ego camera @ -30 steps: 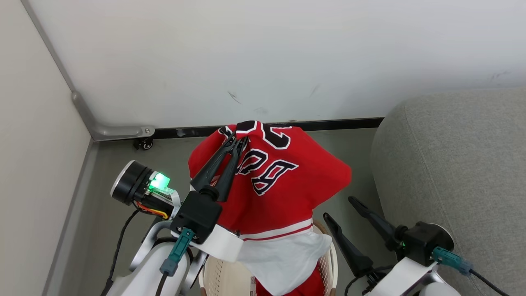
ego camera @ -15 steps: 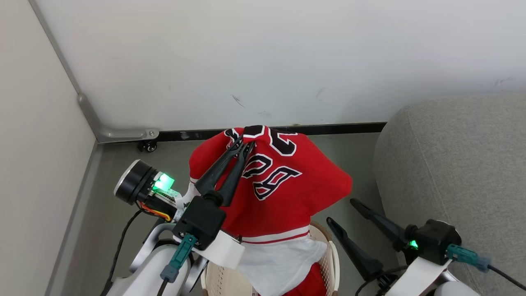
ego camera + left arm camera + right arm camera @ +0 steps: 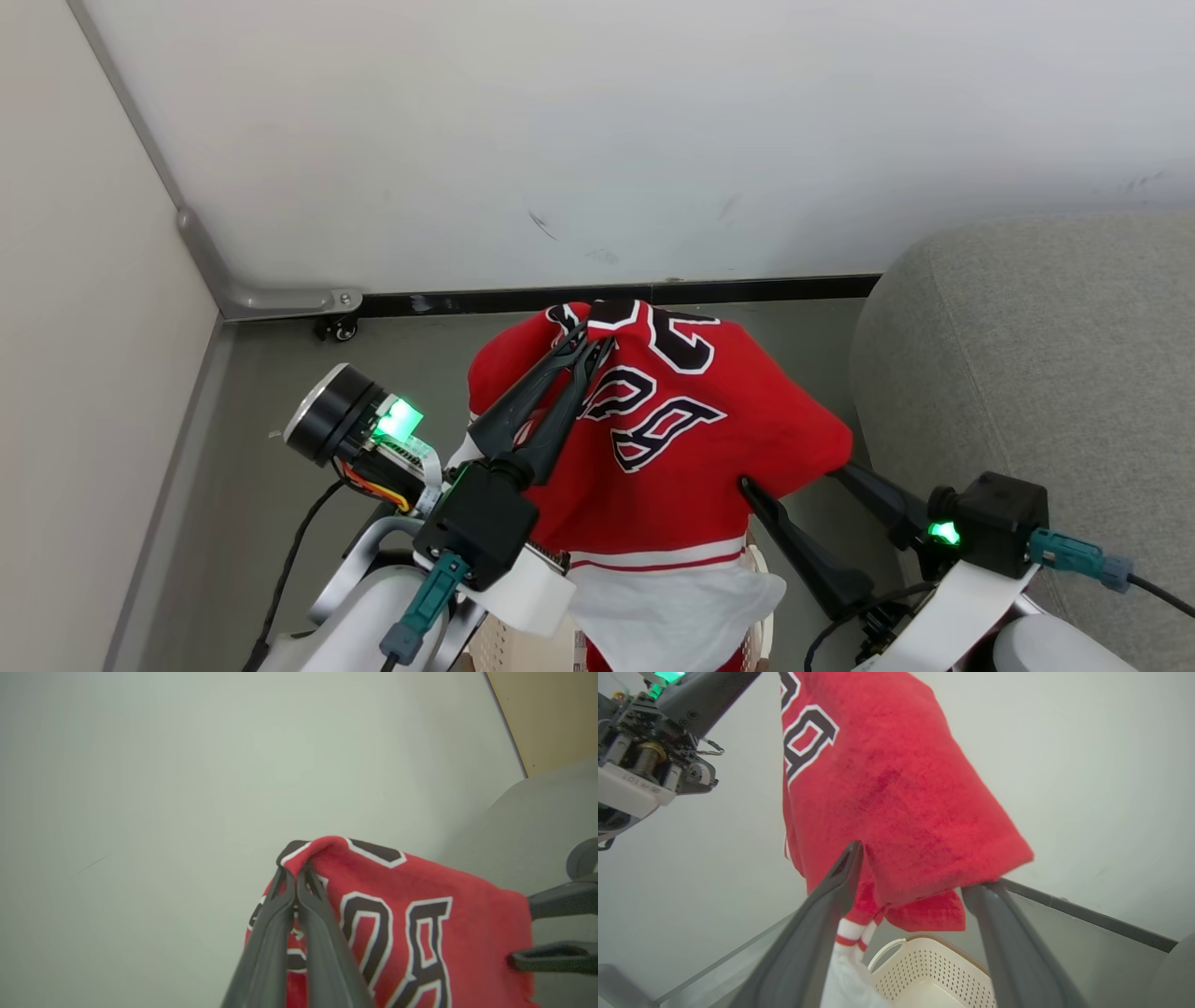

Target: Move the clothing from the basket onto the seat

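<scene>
A red jersey (image 3: 691,439) with black-and-white lettering hangs in the air, pinched at its top fold by my left gripper (image 3: 588,341), which is shut on it. In the left wrist view the shut left gripper (image 3: 295,873) grips the jersey (image 3: 420,933). Its white inner side (image 3: 653,607) trails down over the cream basket (image 3: 493,646). My right gripper (image 3: 794,481) stands open, and the jersey's right lower edge lies between its fingers. From the right wrist, the jersey (image 3: 887,788) hangs above the perforated basket (image 3: 934,966). The grey seat (image 3: 1027,355) is to the right.
A white wall with a black skirting (image 3: 597,299) stands close behind. A beige panel (image 3: 75,327) on the left meets it at a metal bracket with a castor (image 3: 327,327). Grey floor (image 3: 401,364) lies around the basket.
The left gripper has carried the jersey to the right, towards the seat. The jersey's right edge now overlaps the open right gripper's fingers. The head camera shifted slightly.
</scene>
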Robot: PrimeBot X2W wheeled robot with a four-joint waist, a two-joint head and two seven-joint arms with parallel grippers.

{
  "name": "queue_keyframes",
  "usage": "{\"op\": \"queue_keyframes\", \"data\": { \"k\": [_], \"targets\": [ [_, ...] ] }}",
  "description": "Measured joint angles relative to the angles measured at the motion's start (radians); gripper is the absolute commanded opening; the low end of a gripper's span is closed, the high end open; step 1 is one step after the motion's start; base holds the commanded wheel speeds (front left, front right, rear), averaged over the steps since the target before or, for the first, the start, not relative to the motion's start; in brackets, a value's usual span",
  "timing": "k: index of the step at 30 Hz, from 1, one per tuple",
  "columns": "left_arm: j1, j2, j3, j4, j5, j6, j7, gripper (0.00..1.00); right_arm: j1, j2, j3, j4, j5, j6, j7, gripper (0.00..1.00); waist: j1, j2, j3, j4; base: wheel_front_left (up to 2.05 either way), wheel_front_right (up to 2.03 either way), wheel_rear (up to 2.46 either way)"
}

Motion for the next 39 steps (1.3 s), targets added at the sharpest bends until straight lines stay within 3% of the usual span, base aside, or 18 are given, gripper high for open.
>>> {"op": "queue_keyframes", "data": {
  "k": [6, 7, 8, 10, 15, 17, 33, 34, 36, 37, 38, 39],
  "targets": [
    [0.002, -0.003, -0.023, 0.0, 0.0, -0.018, 0.0, 0.0, -0.042, -0.013, 0.036, -0.012, 0.011, 0.0, -0.006, 1.0, 0.0, 0.0, -0.002, 0.007, 0.0, 0.0, 0.0],
    [0.004, -0.005, -0.026, 0.001, -0.001, -0.018, 0.0, 0.0, -0.051, -0.014, 0.043, -0.014, 0.011, 0.0, -0.006, 0.95, 0.0, 0.0, -0.002, 0.008, 0.0, 0.0, 0.0],
    [0.005, -0.006, -0.028, 0.003, -0.001, -0.02, 0.0, 0.0, -0.057, -0.013, 0.05, -0.015, 0.011, 0.0, -0.006, 0.87, 0.0, 0.0, -0.003, 0.009, 0.0, 0.0, 0.0],
    [0.01, -0.007, -0.03, 0.009, -0.002, -0.023, 0.0, 0.0, -0.068, -0.013, 0.062, -0.015, 0.011, 0.0, -0.008, 0.49, 0.0, 0.0, -0.004, 0.011, 0.0, 0.0, 0.0],
    [0.014, -0.007, -0.03, 0.026, -0.015, -0.023, 0.0, 0.0, -0.072, -0.017, 0.058, 0.004, -0.004, 0.0, -0.031, 0.28, 0.0, 0.0, -0.005, 0.012, 0.0, 0.0, 0.0],
    [0.022, -0.009, -0.028, 0.032, -0.023, -0.023, 0.0, 0.0, -0.079, -0.018, 0.056, 0.016, -0.016, 0.0, -0.043, 0.0, 0.0, 0.0, -0.006, 0.011, 0.0, 0.0, 0.0],
    [0.082, -0.001, 0.024, 0.122, -0.094, -0.022, 0.009, 0.02, -0.089, -0.008, 0.002, 0.035, -0.018, 0.0, -0.087, 0.0, 0.0, 0.0, -0.008, -0.017, 0.0, 0.0, 0.0],
    [0.084, -0.002, 0.026, 0.125, -0.101, -0.022, 0.01, 0.27, -0.089, -0.008, -0.006, 0.039, -0.018, 0.0, -0.091, 0.0, 0.0, 0.0, -0.008, -0.019, 0.0, 0.0, 0.0],
    [0.089, -0.003, 0.028, 0.131, -0.119, -0.024, 0.013, 0.46, -0.088, -0.008, -0.018, 0.042, -0.018, 0.0, -0.095, 0.0, 0.0, 0.0, -0.008, -0.023, 0.0, 0.0, 0.0],
    [0.091, -0.004, 0.028, 0.133, -0.125, -0.028, 0.018, 0.61, -0.088, -0.008, -0.024, 0.043, -0.018, 0.0, -0.095, 0.0, 0.0, 0.0, -0.008, -0.025, 0.0, 0.0, 0.0],
    [0.092, -0.004, 0.028, 0.136, -0.128, -0.031, 0.018, 0.89, -0.087, -0.007, -0.031, 0.045, -0.018, 0.0, -0.095, 0.0, 0.0, 0.0, -0.007, -0.027, 0.0, 0.0, 0.0],
    [0.093, -0.004, 0.029, 0.138, -0.133, -0.032, 0.019, 1.0, -0.086, -0.007, -0.039, 0.047, -0.018, 0.0, -0.096, 0.0, 0.0, 0.0, -0.007, -0.029, 0.0, 0.0, 0.0]
  ]
}}
